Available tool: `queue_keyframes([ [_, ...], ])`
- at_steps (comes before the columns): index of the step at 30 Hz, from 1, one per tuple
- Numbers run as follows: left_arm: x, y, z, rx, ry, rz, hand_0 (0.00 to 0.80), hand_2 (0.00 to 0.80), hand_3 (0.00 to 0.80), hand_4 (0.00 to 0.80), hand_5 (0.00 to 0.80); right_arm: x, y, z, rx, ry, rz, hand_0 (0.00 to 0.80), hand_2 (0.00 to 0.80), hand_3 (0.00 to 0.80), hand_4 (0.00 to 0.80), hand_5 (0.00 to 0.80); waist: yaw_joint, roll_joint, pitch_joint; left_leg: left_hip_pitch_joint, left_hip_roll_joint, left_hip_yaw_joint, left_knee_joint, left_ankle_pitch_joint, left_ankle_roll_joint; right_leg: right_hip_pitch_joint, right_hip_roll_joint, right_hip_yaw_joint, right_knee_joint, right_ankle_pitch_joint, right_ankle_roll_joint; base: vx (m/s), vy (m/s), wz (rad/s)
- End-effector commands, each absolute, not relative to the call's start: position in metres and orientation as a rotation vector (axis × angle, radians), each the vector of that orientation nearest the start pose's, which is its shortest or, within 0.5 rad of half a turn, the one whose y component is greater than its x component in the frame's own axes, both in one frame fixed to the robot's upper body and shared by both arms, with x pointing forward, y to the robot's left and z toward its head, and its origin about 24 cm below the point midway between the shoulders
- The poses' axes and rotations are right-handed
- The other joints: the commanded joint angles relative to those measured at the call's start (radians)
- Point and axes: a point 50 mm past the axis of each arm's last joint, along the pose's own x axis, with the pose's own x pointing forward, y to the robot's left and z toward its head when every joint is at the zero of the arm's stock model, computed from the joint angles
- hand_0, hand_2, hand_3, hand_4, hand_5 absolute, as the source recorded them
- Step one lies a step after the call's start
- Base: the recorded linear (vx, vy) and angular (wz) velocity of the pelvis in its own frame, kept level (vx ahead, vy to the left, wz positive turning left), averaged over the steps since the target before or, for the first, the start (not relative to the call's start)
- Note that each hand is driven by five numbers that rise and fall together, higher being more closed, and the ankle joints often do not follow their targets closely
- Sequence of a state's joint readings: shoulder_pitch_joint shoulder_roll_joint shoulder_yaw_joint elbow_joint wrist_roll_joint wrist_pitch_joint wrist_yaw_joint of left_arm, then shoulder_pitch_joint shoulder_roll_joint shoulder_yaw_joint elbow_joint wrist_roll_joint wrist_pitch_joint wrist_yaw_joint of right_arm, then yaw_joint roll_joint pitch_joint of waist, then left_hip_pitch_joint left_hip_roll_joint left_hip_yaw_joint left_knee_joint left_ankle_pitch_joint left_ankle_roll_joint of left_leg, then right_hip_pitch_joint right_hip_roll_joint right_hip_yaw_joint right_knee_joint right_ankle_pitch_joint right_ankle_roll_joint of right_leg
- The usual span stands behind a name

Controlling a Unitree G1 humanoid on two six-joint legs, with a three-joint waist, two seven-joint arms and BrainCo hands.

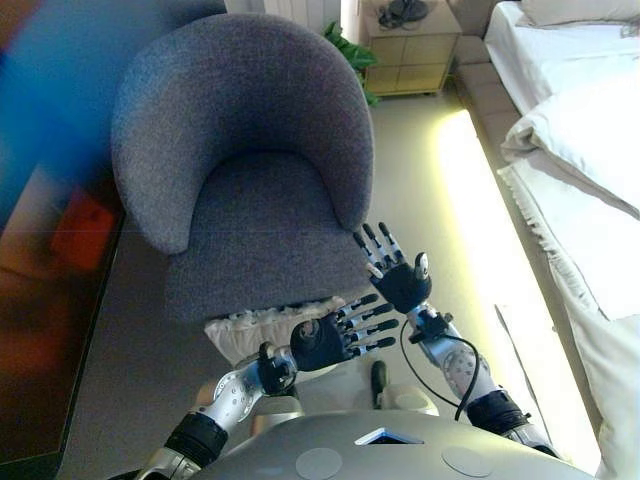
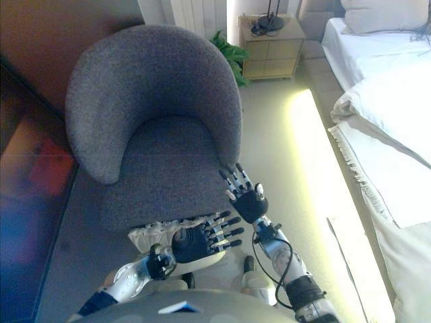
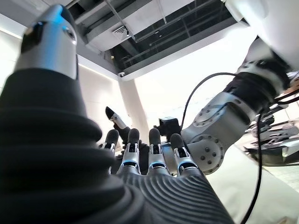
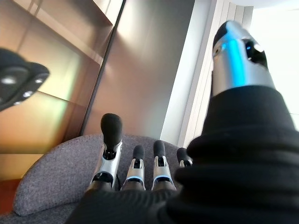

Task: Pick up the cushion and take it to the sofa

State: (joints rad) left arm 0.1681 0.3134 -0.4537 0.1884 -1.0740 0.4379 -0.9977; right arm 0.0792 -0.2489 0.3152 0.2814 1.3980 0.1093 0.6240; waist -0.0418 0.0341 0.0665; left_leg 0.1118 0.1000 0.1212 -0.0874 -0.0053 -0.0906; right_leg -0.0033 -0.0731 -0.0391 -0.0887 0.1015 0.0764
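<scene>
A white fringed cushion lies low against the front of the grey armchair, just below the seat's edge. My left hand hovers by the cushion's right end, open, with its fingers straight and holding nothing. My right hand is raised beside the armchair's front right corner. It is open too, its fingers pointing toward the chair's back. Neither hand holds the cushion. Its right end is partly hidden behind the left hand.
A bed with white bedding runs along the right side. A wooden nightstand and a green plant stand behind the armchair. A dark cabinet lines the left. Pale floor lies between chair and bed.
</scene>
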Motion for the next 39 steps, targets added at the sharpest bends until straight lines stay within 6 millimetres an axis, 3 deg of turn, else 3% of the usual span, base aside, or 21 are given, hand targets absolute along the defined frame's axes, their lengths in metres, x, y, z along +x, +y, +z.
queue_keyframes([
  [1, 0.142, 0.078, -0.016, -1.222, 0.532, -1.316, 0.000, 0.000, 0.000, 0.000, 0.000, 0.221, -0.110, 0.008, 1.298, 0.108, 0.684, 0.000, 0.000, 0.000, 0.000, 0.000, -0.022, -0.024, -0.008, -0.076, -0.027, 0.025, 0.017, 0.037, 0.043, 0.018, -0.013, -0.010, 0.053, -0.057, 0.045, 0.036, 0.006, -0.03],
  [8, 0.143, 0.074, -0.016, -1.235, 0.516, -1.318, 0.000, 0.000, 0.000, 0.000, 0.000, 0.215, -0.104, 0.005, 1.308, 0.140, 0.719, 0.000, 0.000, 0.000, 0.000, 0.000, -0.031, -0.026, -0.020, -0.065, -0.025, 0.036, 0.012, 0.035, 0.042, 0.024, -0.013, -0.011, 0.052, -0.059, 0.047, 0.026, 0.003, -0.01],
  [27, 0.168, 0.069, 0.004, -1.342, 0.355, -1.313, 0.000, 0.000, 0.000, 0.000, 0.000, 0.198, -0.095, -0.007, 1.324, 0.230, 0.770, 0.000, 0.000, 0.000, 0.000, 0.000, -0.039, -0.030, -0.036, -0.059, -0.035, 0.038, 0.006, 0.035, 0.043, 0.035, -0.021, -0.023, 0.041, -0.052, 0.049, 0.000, 0.000, 0.00],
  [39, 0.191, 0.078, 0.011, -1.243, 0.264, -1.226, 0.000, 0.000, 0.000, 0.000, 0.000, 0.192, -0.093, -0.009, 1.326, 0.267, 0.785, 0.000, 0.000, 0.000, 0.000, 0.000, -0.046, -0.029, -0.049, -0.056, -0.040, 0.040, 0.000, 0.039, 0.043, 0.038, -0.022, -0.021, 0.034, -0.047, 0.050, 0.000, 0.000, 0.00],
])
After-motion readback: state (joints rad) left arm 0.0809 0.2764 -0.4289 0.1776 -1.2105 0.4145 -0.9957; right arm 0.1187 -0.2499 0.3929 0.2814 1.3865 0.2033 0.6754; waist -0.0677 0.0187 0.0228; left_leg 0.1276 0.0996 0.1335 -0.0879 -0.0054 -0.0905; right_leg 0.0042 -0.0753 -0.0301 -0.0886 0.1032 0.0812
